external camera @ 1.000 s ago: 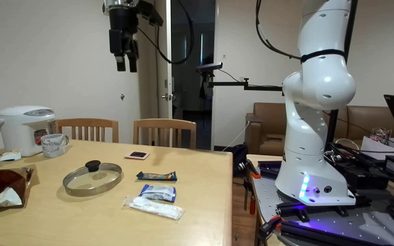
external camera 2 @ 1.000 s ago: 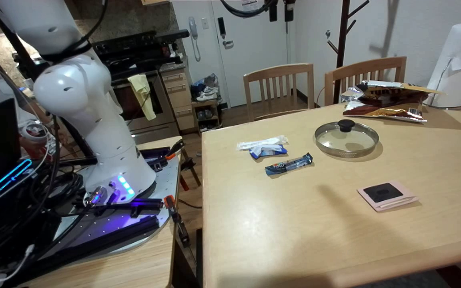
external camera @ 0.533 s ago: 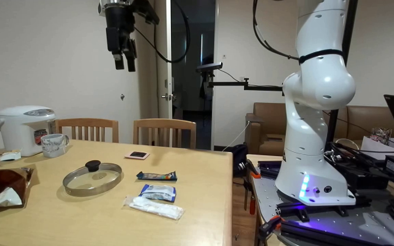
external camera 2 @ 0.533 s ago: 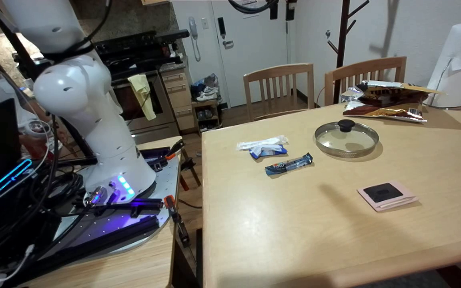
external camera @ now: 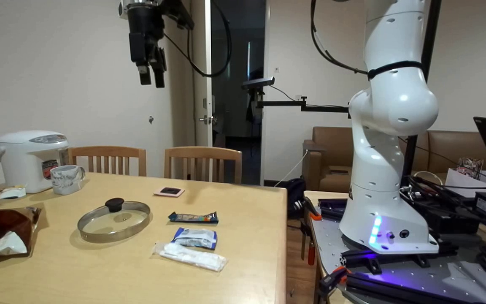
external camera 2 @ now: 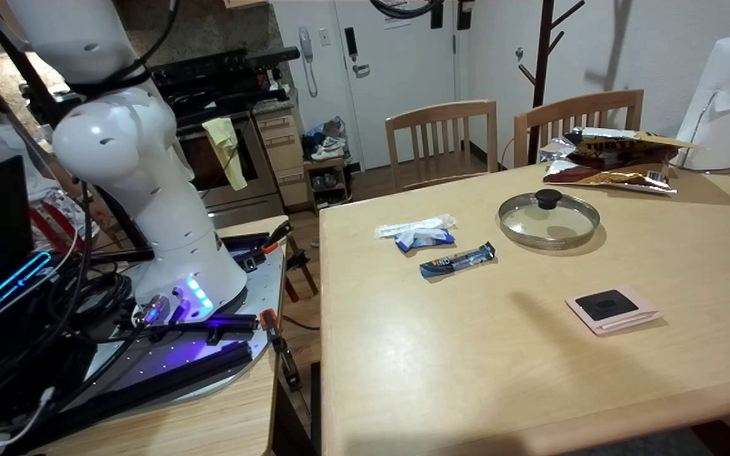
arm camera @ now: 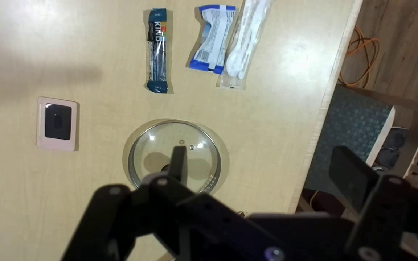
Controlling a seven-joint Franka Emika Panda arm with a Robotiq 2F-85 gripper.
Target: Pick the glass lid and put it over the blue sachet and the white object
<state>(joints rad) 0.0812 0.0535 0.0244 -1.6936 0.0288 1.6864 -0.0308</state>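
In the wrist view the round glass lid [arm camera: 160, 148] is lying at seven o'clock from the blue-and-white sachet [arm camera: 213, 40], and the black gripper [arm camera: 262, 163], fingers [arm camera: 352, 177] spread wide, should be centring over the black knob [external camera: 114, 205].

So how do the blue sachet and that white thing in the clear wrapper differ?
The blue sachet is printed and blue at its ends, hiding its contents; the white object is plain white and shows through its clear wrapper. In both exterior views, the white object looks longer, the blue sachet shorter. Both lie on the table, outside the glass lid.
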